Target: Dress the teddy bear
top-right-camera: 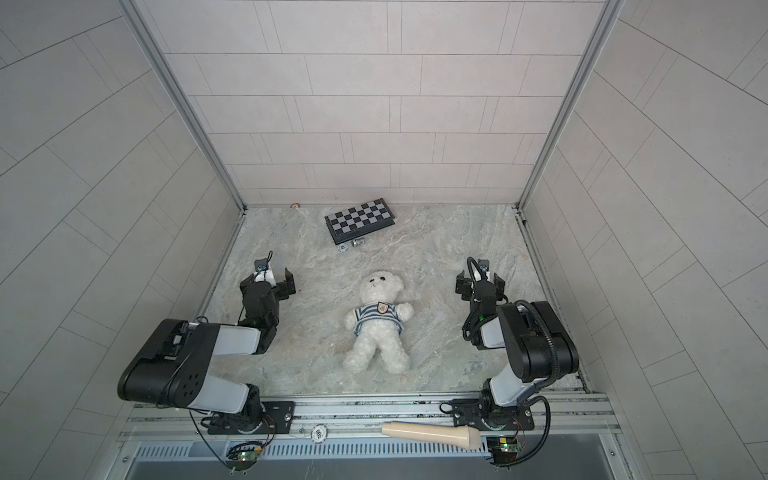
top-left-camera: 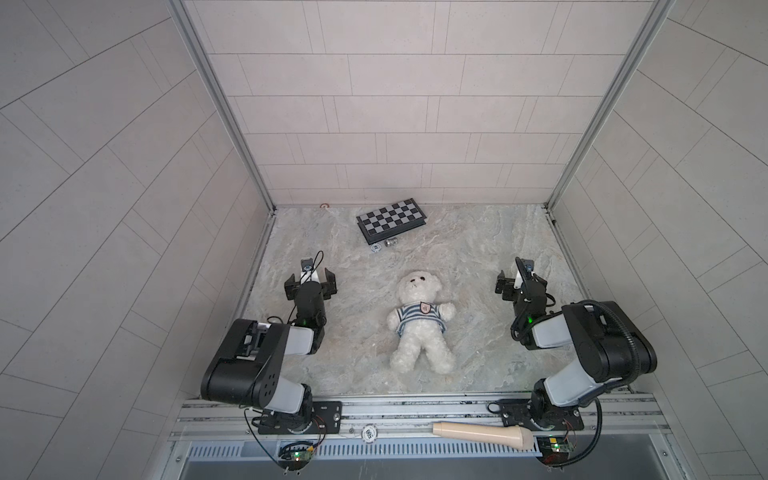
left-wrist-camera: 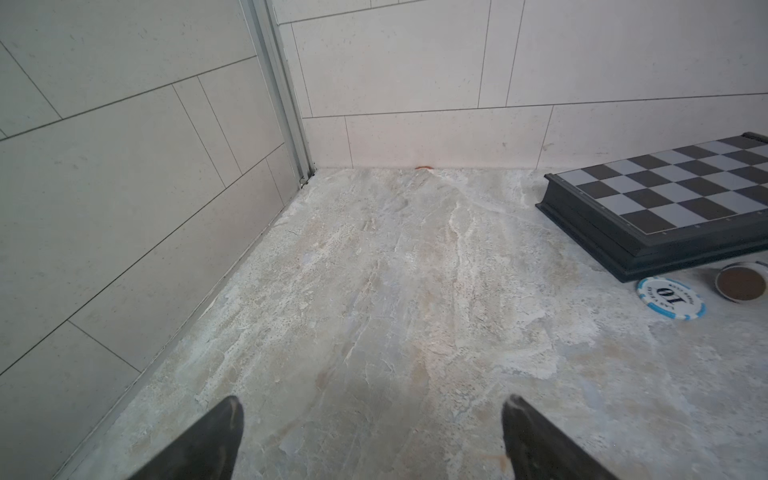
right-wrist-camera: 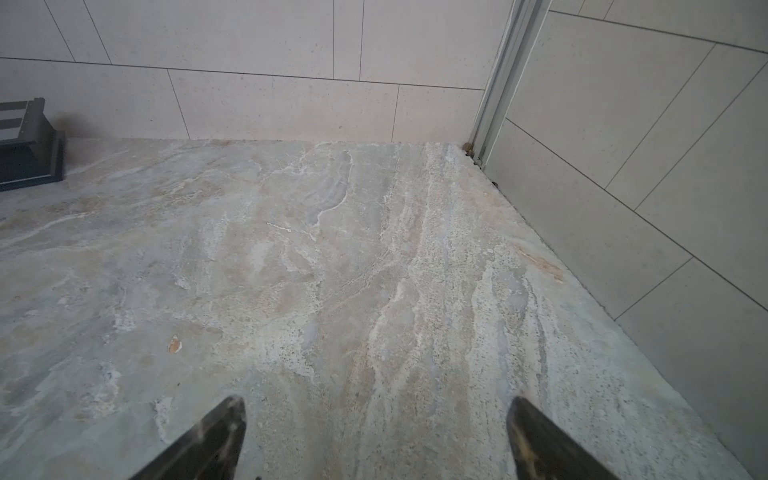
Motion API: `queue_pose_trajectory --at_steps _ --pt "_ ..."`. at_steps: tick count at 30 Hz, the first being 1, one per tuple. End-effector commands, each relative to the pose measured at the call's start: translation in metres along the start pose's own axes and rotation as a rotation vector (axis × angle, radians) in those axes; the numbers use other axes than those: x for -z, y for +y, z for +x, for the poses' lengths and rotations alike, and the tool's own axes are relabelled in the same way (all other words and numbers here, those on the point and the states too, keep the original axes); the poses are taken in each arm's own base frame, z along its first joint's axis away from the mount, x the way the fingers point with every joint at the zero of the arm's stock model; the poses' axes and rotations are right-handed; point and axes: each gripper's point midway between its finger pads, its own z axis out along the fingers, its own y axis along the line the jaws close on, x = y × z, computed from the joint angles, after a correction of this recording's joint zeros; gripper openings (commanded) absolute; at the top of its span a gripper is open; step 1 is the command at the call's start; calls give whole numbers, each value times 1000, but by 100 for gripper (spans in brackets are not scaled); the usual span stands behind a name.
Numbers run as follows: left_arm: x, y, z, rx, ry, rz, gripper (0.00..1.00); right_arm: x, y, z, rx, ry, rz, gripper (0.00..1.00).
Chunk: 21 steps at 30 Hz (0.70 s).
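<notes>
The teddy bear (top-left-camera: 417, 286) (top-right-camera: 378, 286) is fluffy and white. It lies on its back mid-table, head toward the back wall. A blue-and-white striped shirt (top-left-camera: 409, 314) (top-right-camera: 368, 314) with a badge is on its chest, and both arms stick out of the sleeves. My left gripper (top-left-camera: 310, 279) (top-right-camera: 267, 281) hovers open to the bear's own right, well apart from it. My right gripper (top-left-camera: 520, 281) (top-right-camera: 481, 281) hovers open to the bear's own left, also apart. In the wrist views the left gripper (left-wrist-camera: 372, 401) and the right gripper (right-wrist-camera: 376, 401) have only bare marble between their fingers. The bear is out of both wrist views.
A folded chessboard (top-left-camera: 390, 219) (left-wrist-camera: 673, 203) lies near the back wall, with a poker chip (top-left-camera: 376, 248) (left-wrist-camera: 670, 298) and a small round cup (top-left-camera: 390, 242) (left-wrist-camera: 742, 284) in front of it. A cream handle-shaped piece (top-left-camera: 482, 434) rests on the front rail. Tiled walls enclose three sides.
</notes>
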Motion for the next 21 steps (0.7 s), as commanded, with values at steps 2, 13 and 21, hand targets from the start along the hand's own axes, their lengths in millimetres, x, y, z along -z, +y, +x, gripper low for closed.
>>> queue_pose_trajectory --at_steps 2,13,21 --pt "-6 -3 -12 30 -13 9 100 -7 2 -2 12 24 8 100" --pt "-6 -4 -12 26 -13 14 100 -8 4 -3 42 31 33 99" --pt "-7 -8 -12 14 -5 34 100 -8 4 -3 41 31 34 100"
